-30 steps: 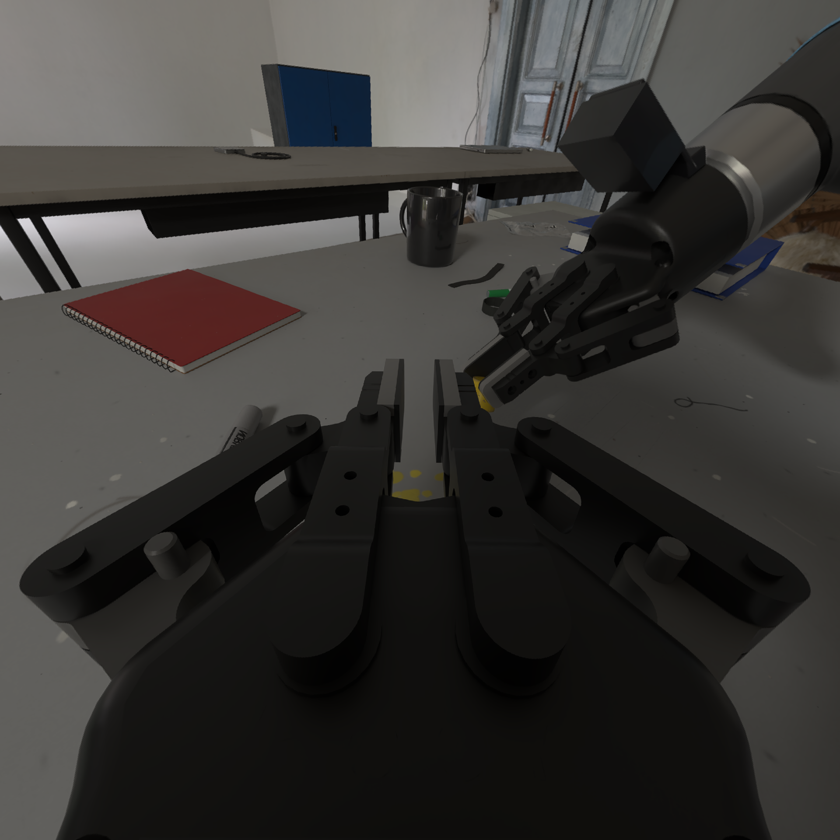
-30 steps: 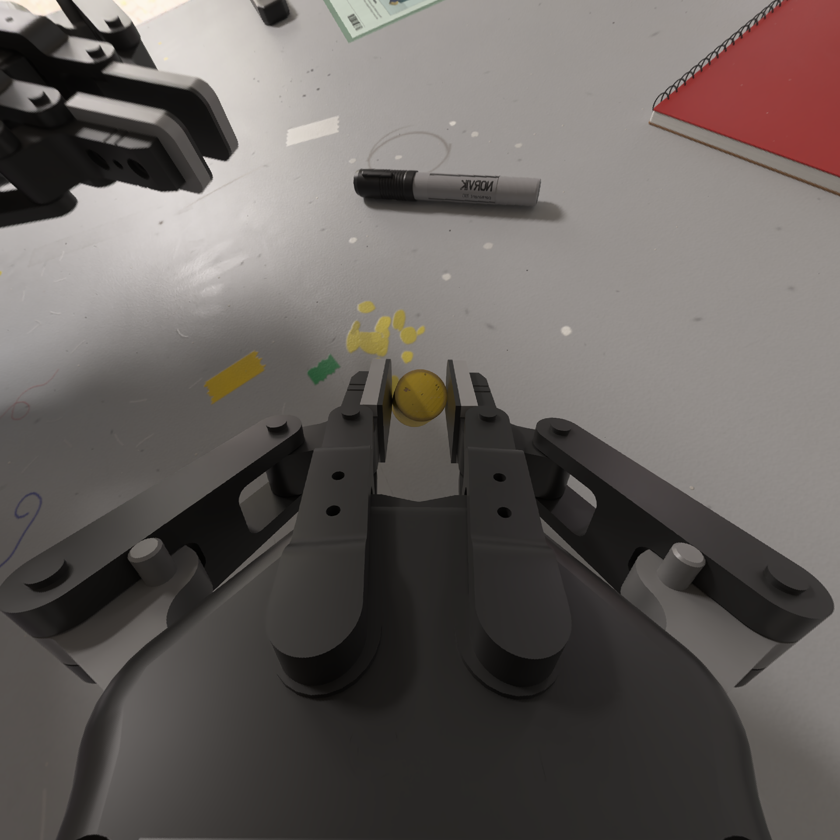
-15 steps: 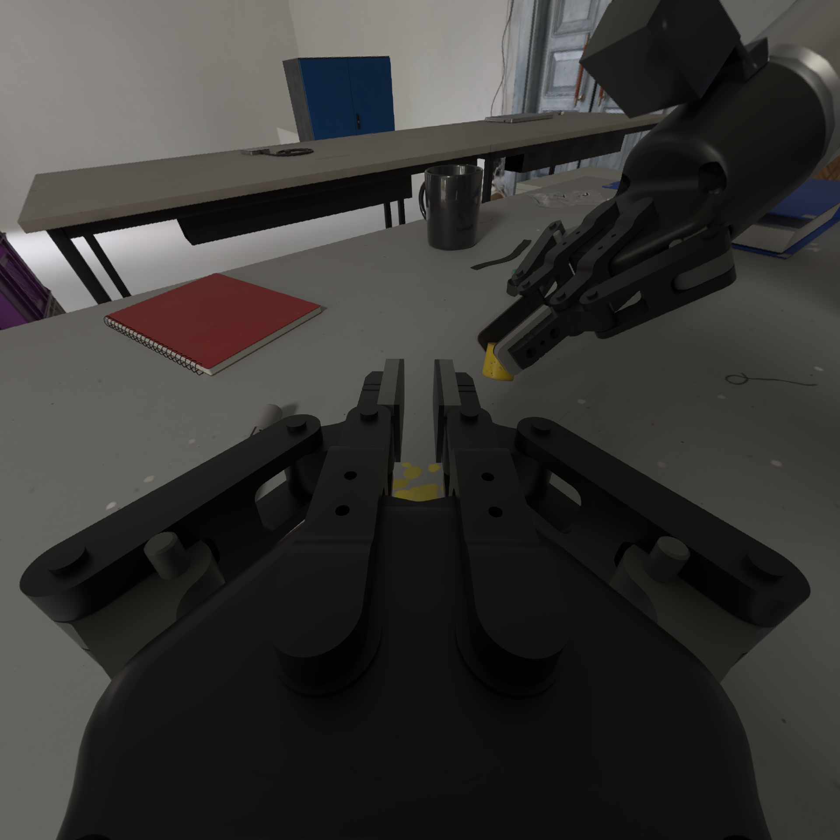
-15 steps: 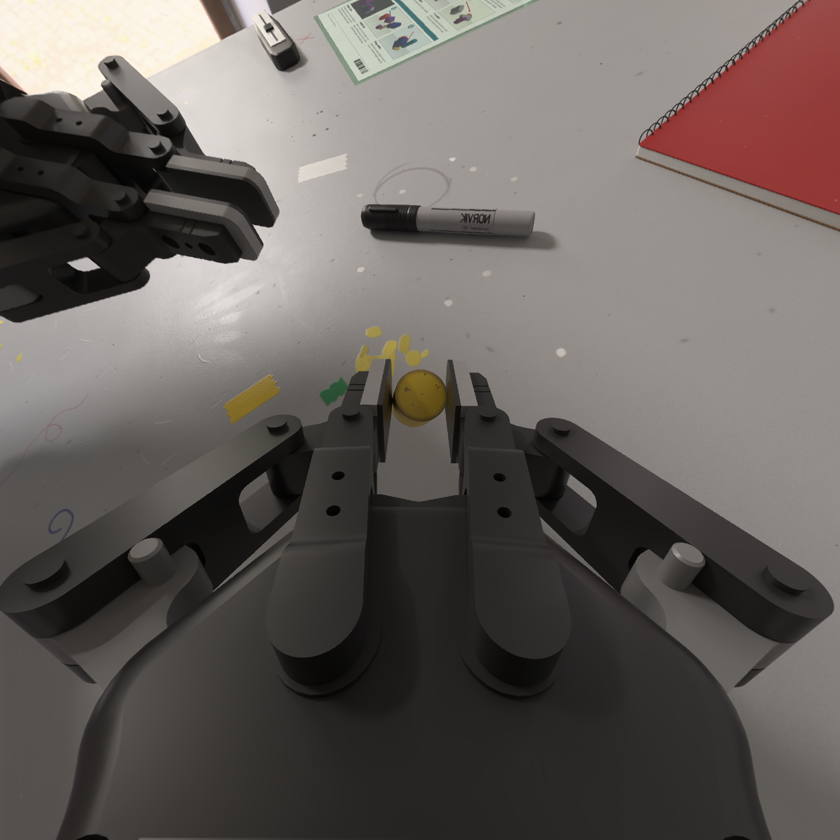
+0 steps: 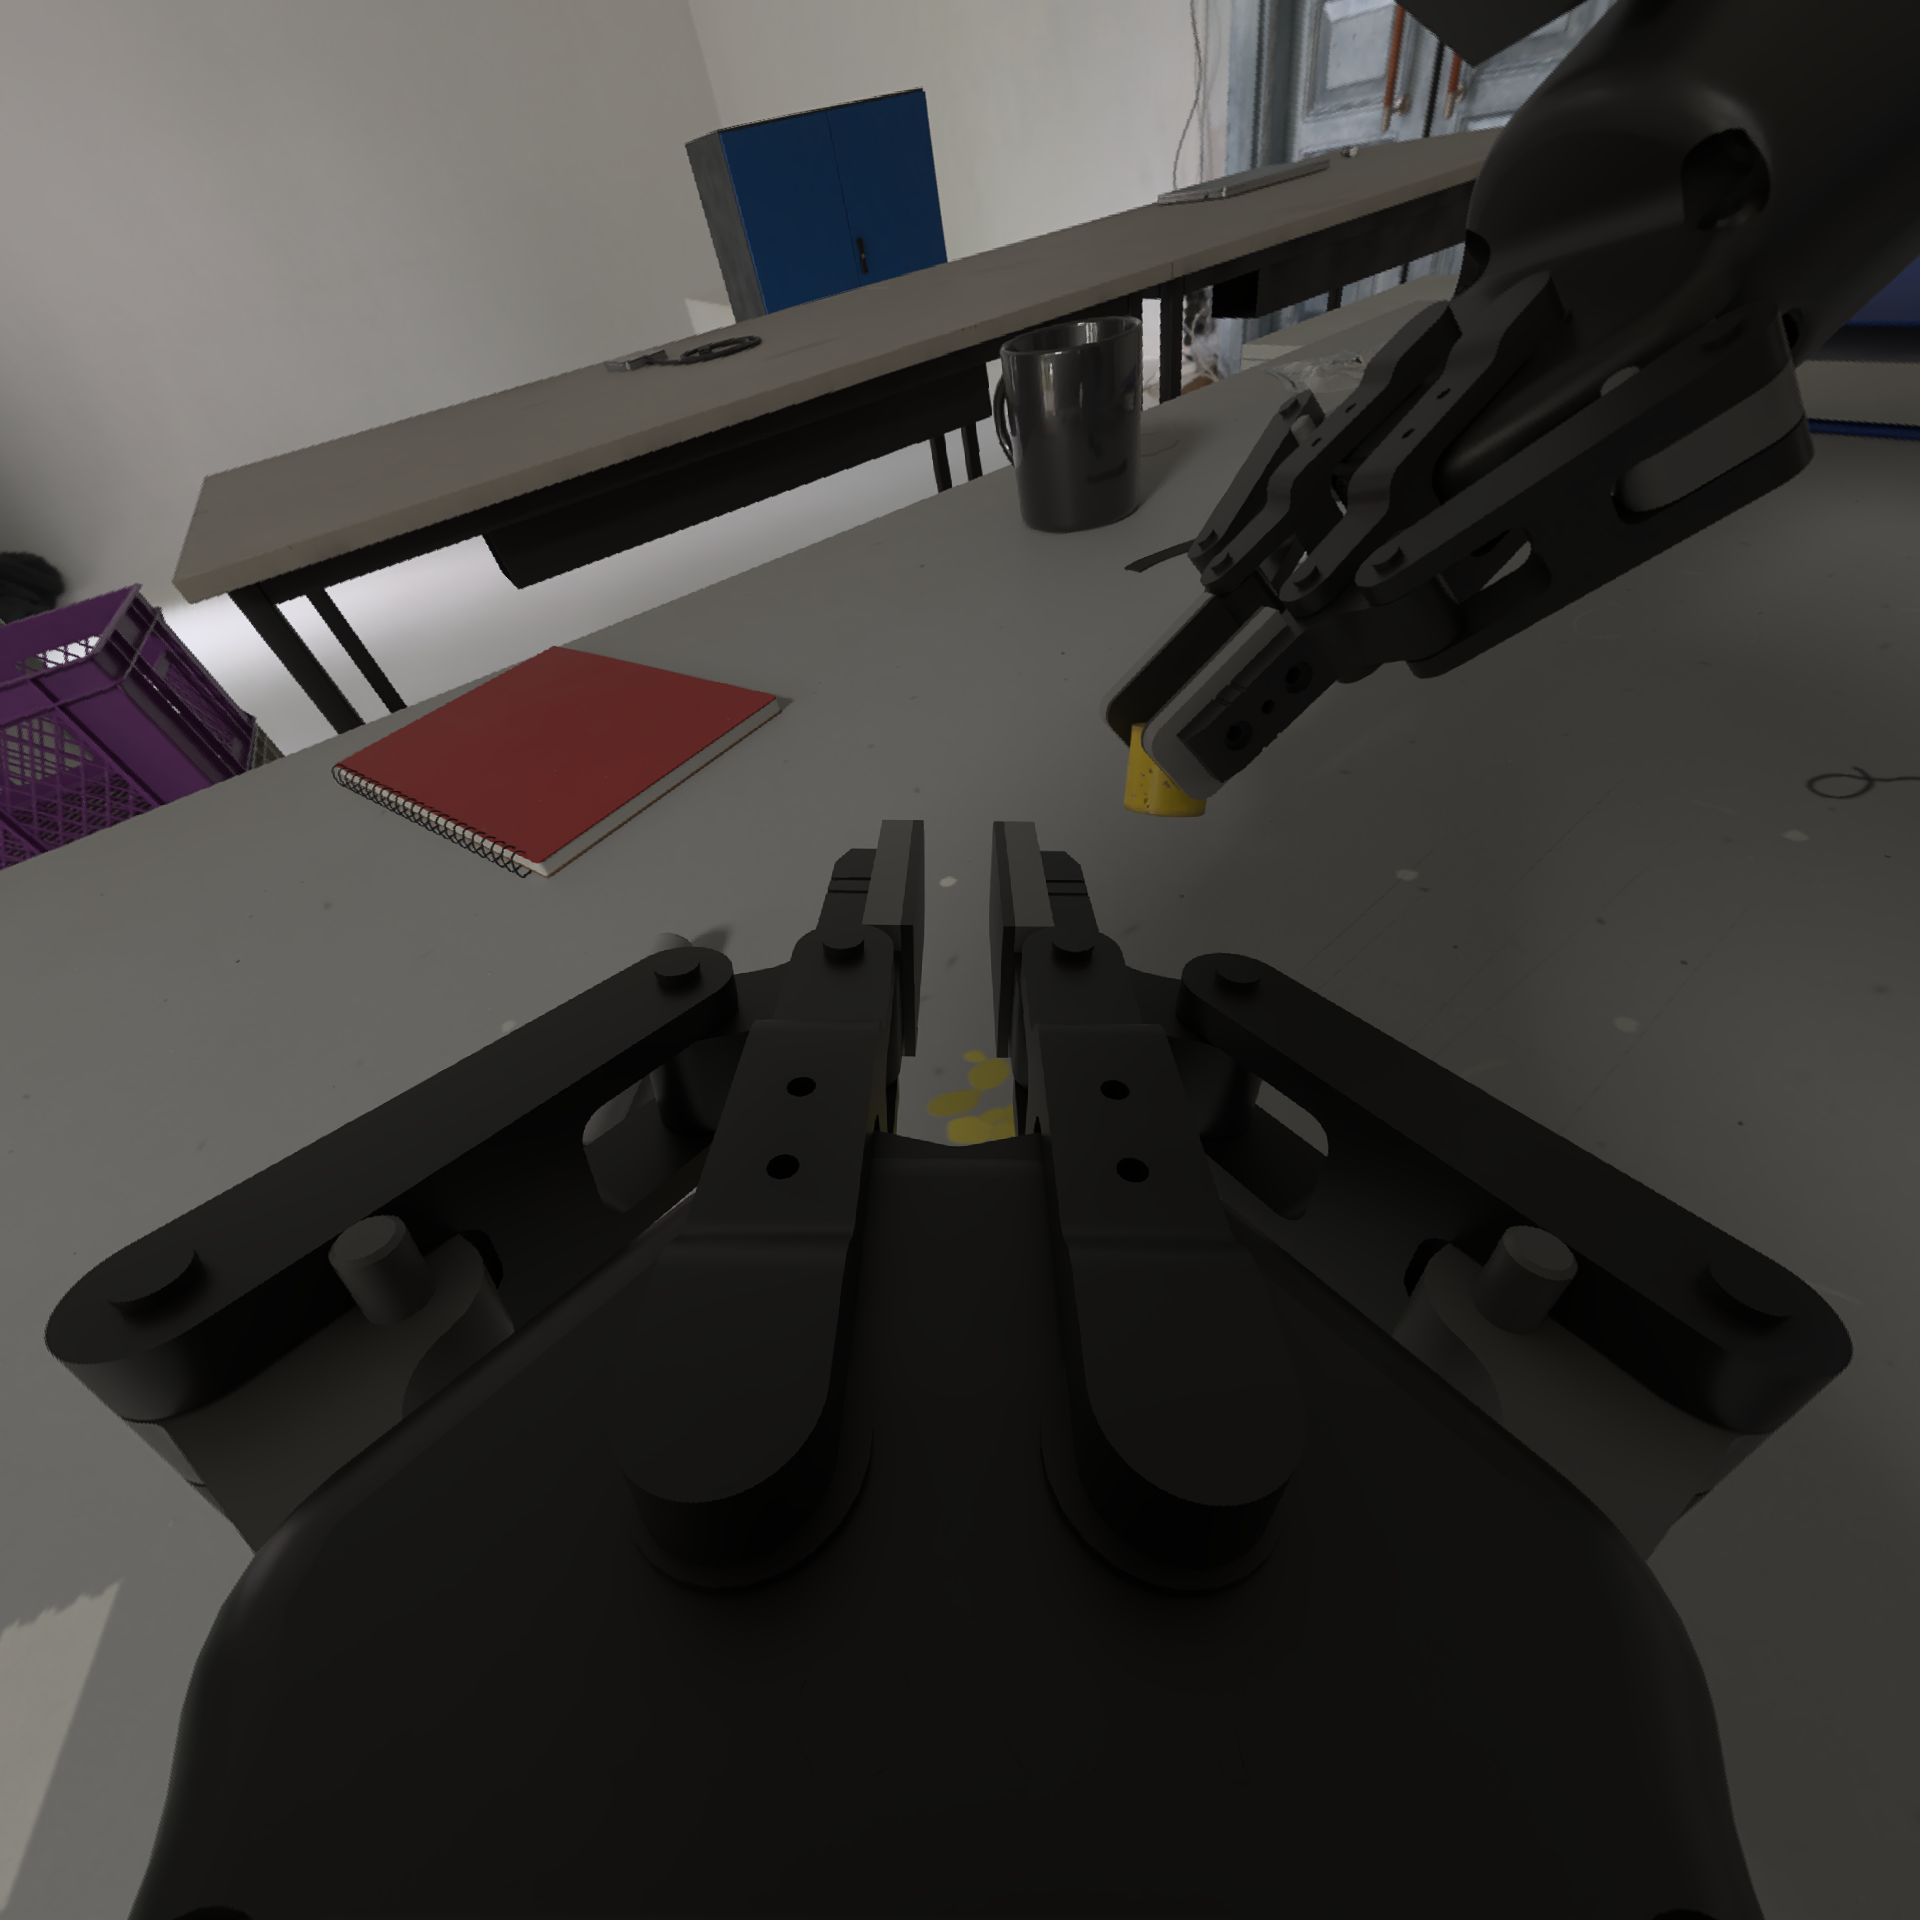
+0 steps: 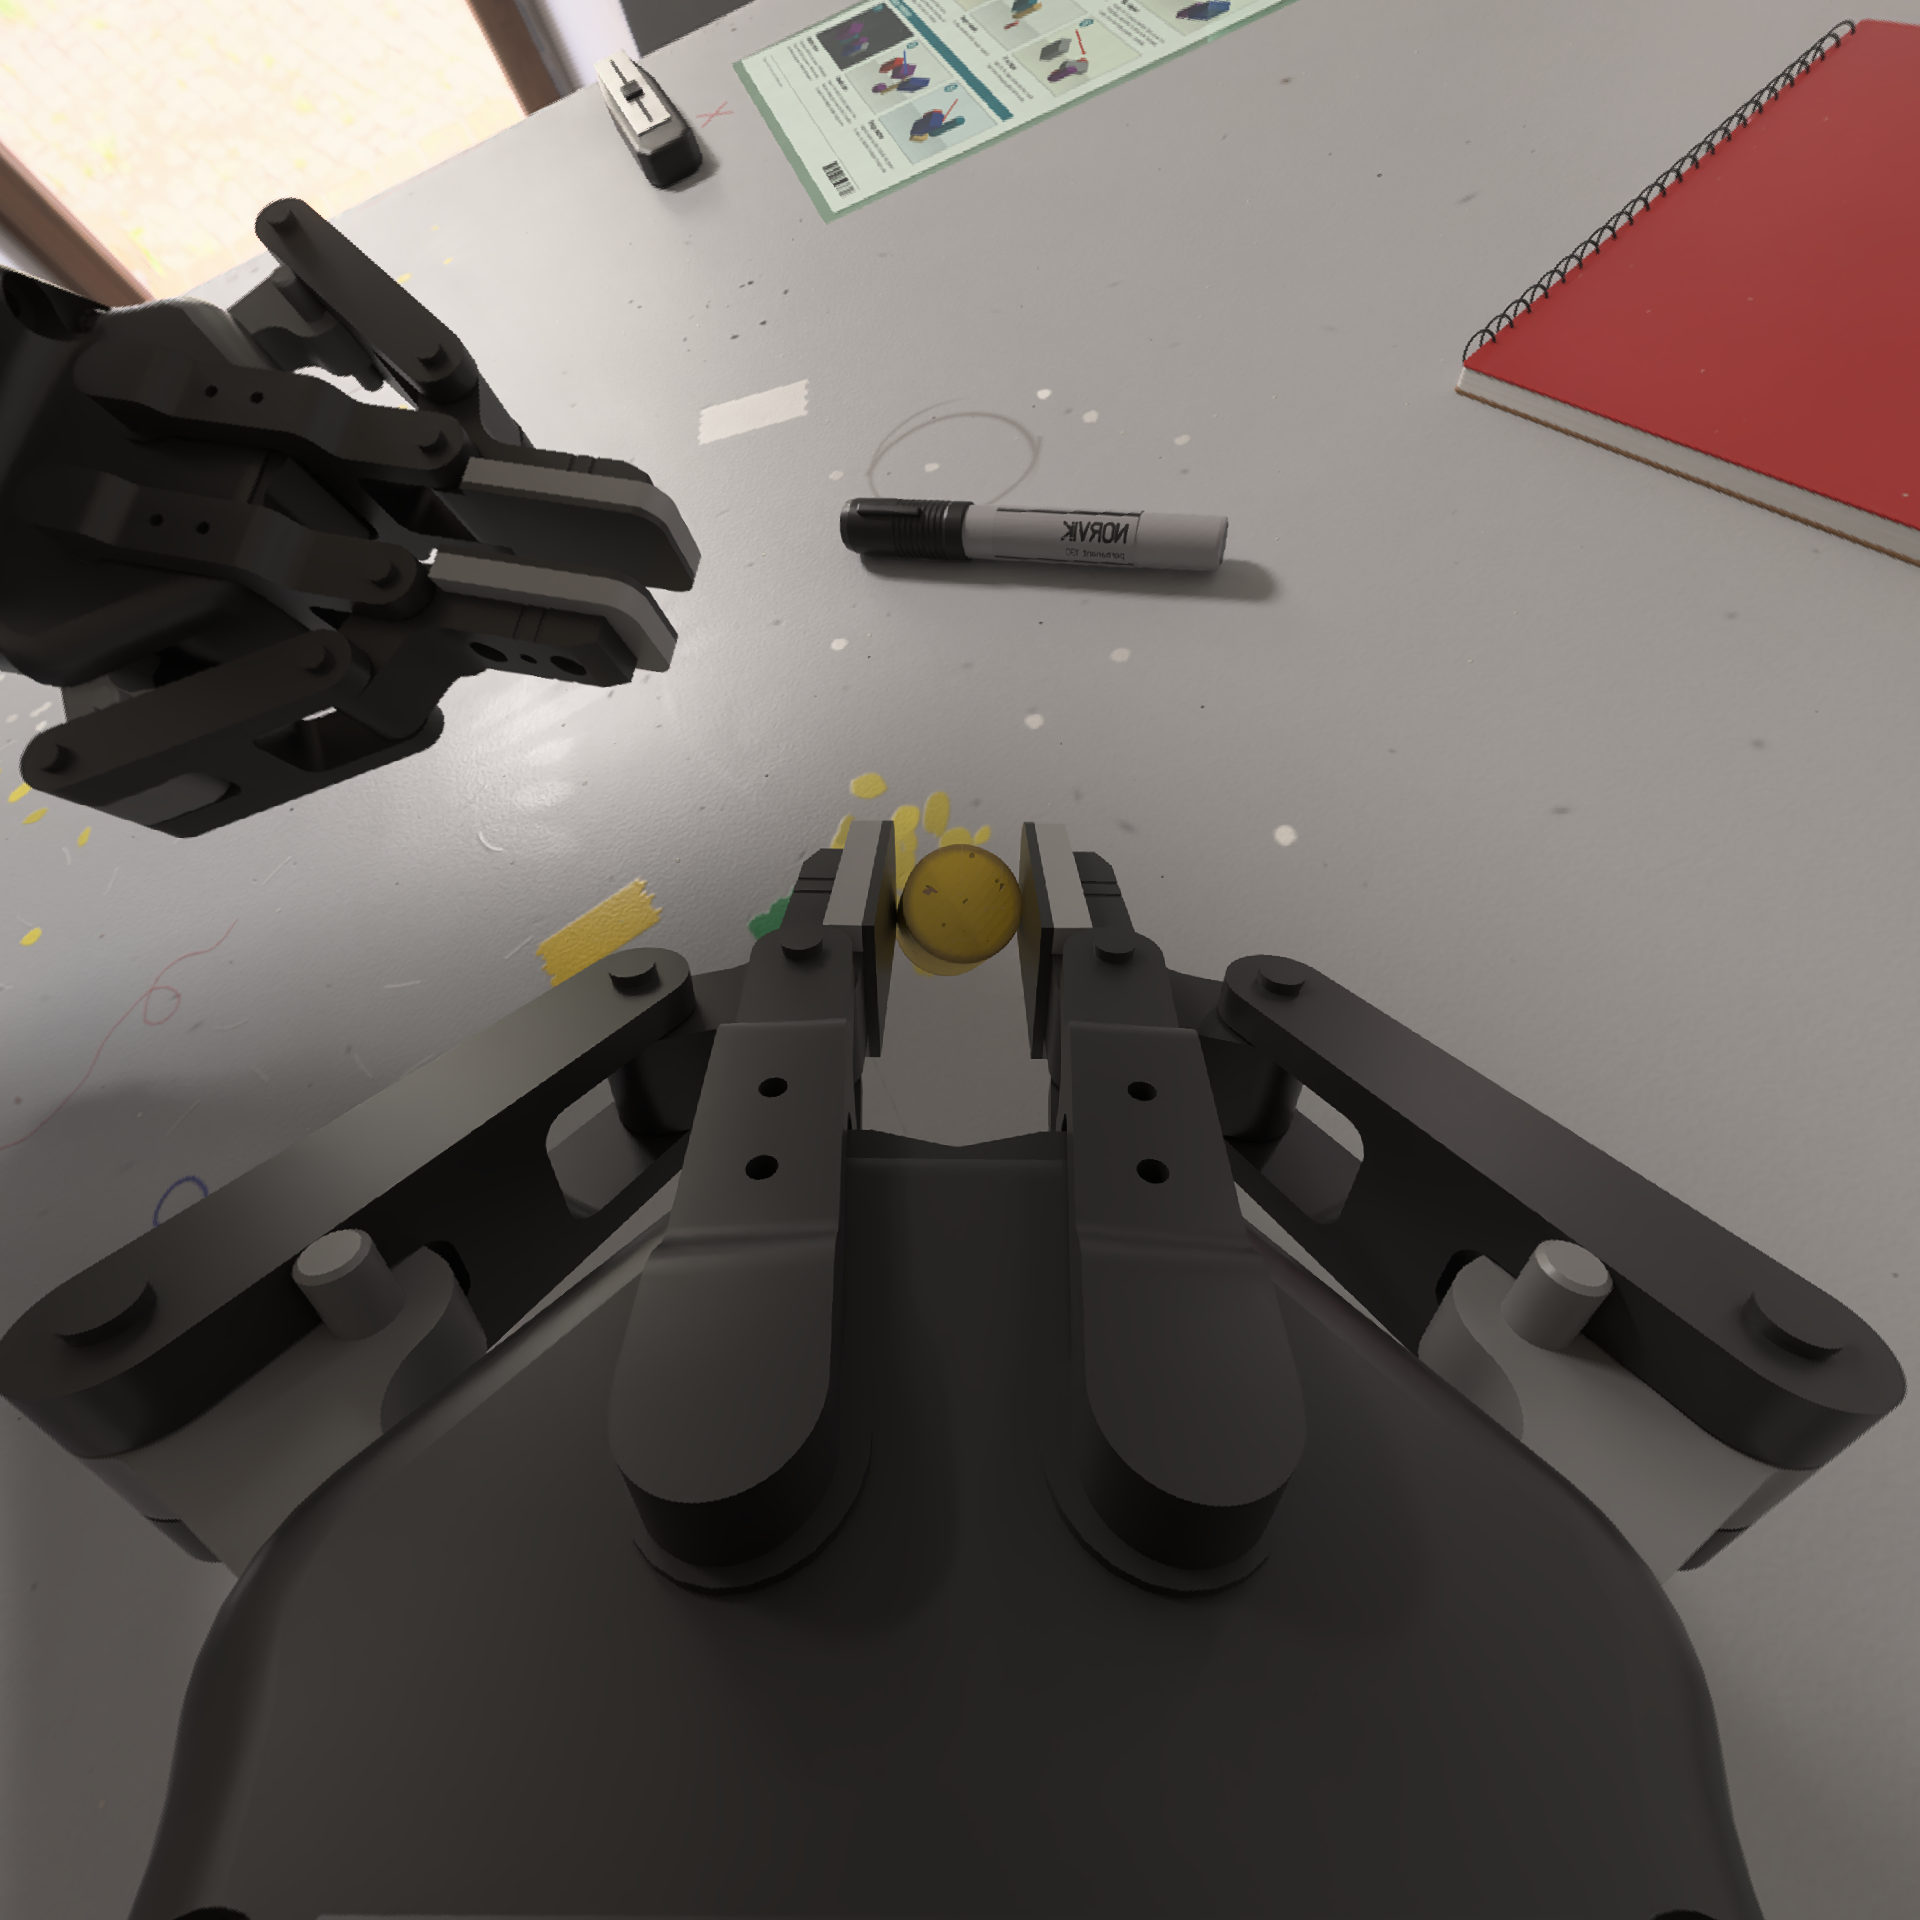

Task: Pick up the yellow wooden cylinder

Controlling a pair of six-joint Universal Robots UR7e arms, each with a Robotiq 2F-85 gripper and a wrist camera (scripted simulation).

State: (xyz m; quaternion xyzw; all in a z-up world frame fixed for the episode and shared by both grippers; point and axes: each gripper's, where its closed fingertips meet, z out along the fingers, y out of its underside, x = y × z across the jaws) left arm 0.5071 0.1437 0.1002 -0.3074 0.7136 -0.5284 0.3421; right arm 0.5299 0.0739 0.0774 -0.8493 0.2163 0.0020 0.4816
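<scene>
Prob. a workshop/lab: paint-flecked table (image 6: 1455, 831), long bench (image 5: 727, 416), blue cabinet (image 5: 842, 197).

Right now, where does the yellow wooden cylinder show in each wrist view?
Left wrist view: yellow wooden cylinder right of centre, gripped at the tip of the right claw, above the table.
Right wrist view: dead centre, end-on between that claw's pads.
Shared landmark: red spiral notebook.
</scene>
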